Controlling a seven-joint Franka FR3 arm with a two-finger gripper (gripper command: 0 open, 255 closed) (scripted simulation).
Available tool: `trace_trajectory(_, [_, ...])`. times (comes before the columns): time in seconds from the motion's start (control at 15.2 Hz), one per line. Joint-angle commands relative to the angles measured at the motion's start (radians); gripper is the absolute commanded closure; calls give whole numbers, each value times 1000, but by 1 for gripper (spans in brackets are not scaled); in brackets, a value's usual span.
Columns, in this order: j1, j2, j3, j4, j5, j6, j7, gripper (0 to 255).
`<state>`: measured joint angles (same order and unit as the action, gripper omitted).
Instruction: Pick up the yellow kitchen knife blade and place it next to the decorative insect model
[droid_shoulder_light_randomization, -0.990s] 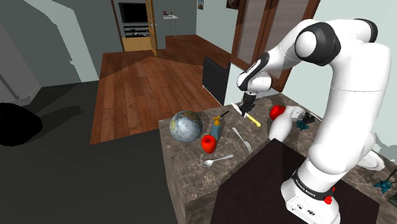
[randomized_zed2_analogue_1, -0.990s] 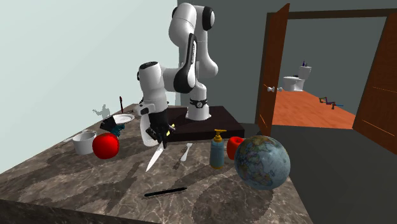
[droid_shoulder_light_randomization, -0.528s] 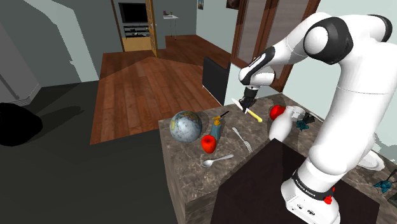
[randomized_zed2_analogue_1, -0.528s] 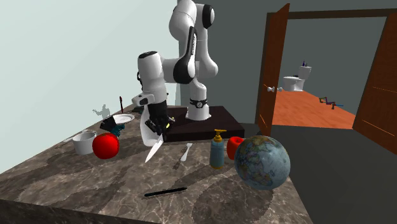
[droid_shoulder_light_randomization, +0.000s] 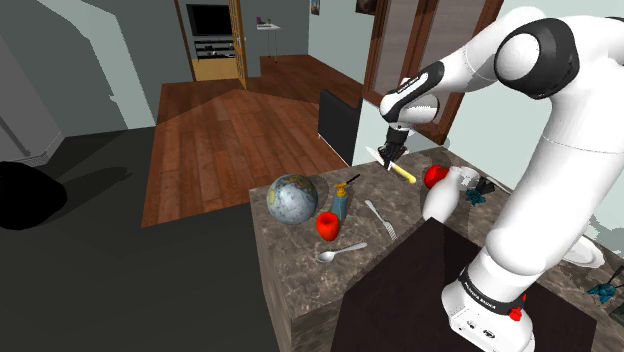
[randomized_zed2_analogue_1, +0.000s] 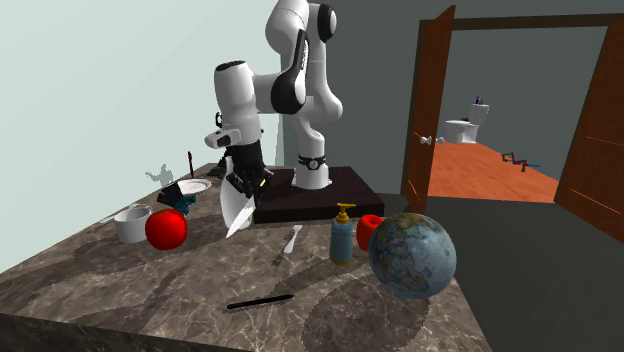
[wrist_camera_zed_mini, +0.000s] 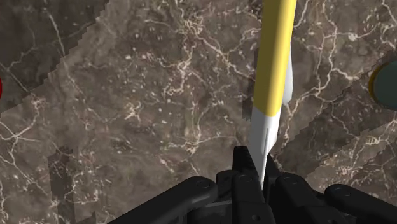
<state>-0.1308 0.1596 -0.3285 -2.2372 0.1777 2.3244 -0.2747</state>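
Currently the black gripper (randomized_zed2_analogue_1: 243, 190) is closed on the yellow-handled kitchen knife (randomized_zed2_analogue_1: 238, 213) and holds it in the air above the dark marble tabletop (randomized_zed2_analogue_1: 120, 290). The knife's pale blade slants down toward the stone. In the wrist view the fingers (wrist_camera_zed_mini: 245, 191) pinch the pale metal close to where the yellow part begins, and the rest of the knife reaches out beyond them. The knife looks stiff, thin and light, with smooth flat sides, so it could swivel or slide in such a narrow pinch. The hold is already near its middle. A small teal figure (droid_shoulder_light_randomization: 478, 192), likely the insect model, sits on the tabletop just beside a red apple (droid_shoulder_light_randomization: 434, 176), near the knife.
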Motion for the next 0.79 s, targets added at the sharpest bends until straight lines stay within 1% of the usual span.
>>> trace_trajectory(0.0, [2,-16,-2,10,-11,-25,10,255])
trace_trajectory(0.53, [6,-83,-9,42,-50,-118,42,255])
trace_trajectory(0.73, [-18,-160,-36,-50,-84,-100,10,255])
